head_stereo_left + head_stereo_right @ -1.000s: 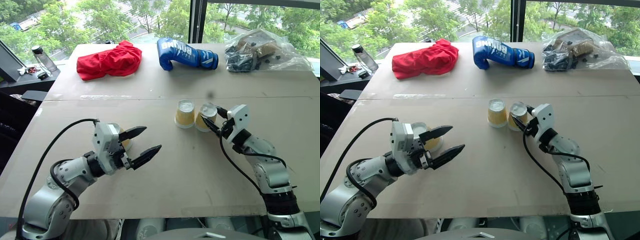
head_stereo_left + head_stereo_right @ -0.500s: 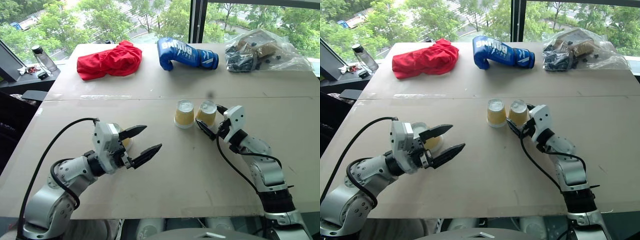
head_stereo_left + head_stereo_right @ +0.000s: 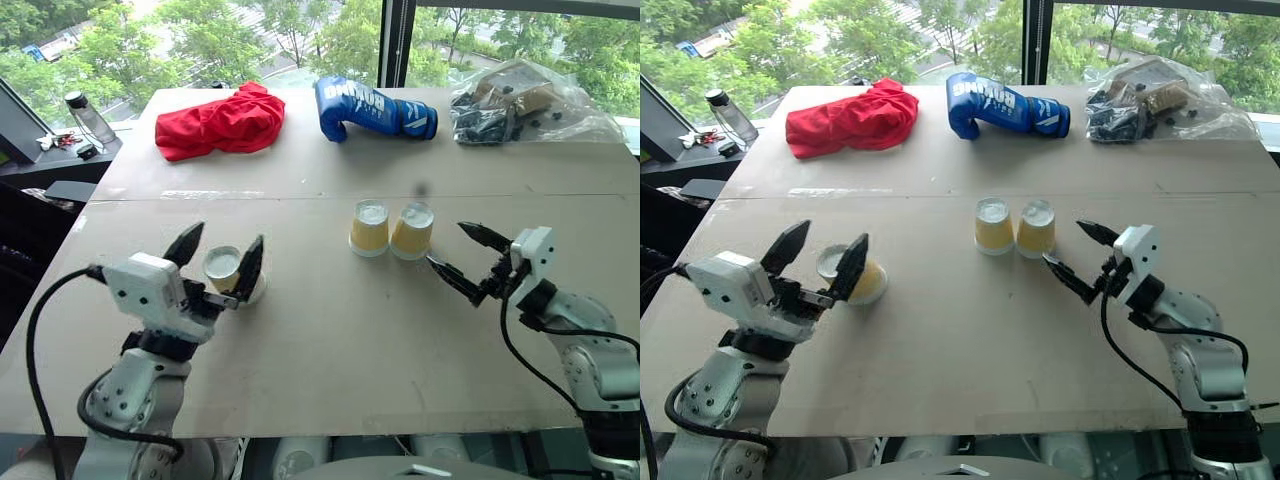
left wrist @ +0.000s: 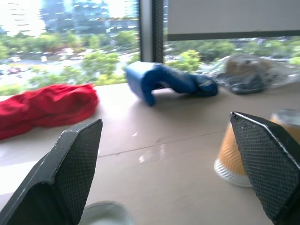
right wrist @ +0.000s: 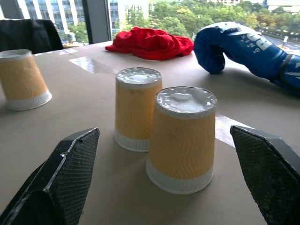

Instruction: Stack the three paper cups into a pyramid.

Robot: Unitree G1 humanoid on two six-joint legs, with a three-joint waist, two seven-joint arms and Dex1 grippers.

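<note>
Two of the paper cups [image 3: 369, 228] [image 3: 411, 231] stand upside down side by side at the table's middle, touching or nearly so. The third cup [image 3: 230, 275] stands upside down at the left. My left gripper [image 3: 218, 255] is open, its black fingers [image 3: 252, 265] reaching past this cup on either side; I cannot tell whether they touch it. Its white base [image 4: 103, 213] sits low between them in the left wrist view. My right gripper [image 3: 447, 245] is open, just right of the pair and apart from it. The right wrist view faces the near cup [image 5: 183, 138].
Along the table's far side lie a red cloth [image 3: 218, 122], a blue boxing glove [image 3: 372, 108] and a clear plastic bag of dark items [image 3: 525, 103]. A bottle [image 3: 88, 118] stands off the table's far left corner. A seam [image 3: 300, 194] crosses the tabletop.
My right gripper opened, let go of the right-hand cup and drew back to the right. My left gripper swung left and turned forward, so its fingers now flank the left cup.
</note>
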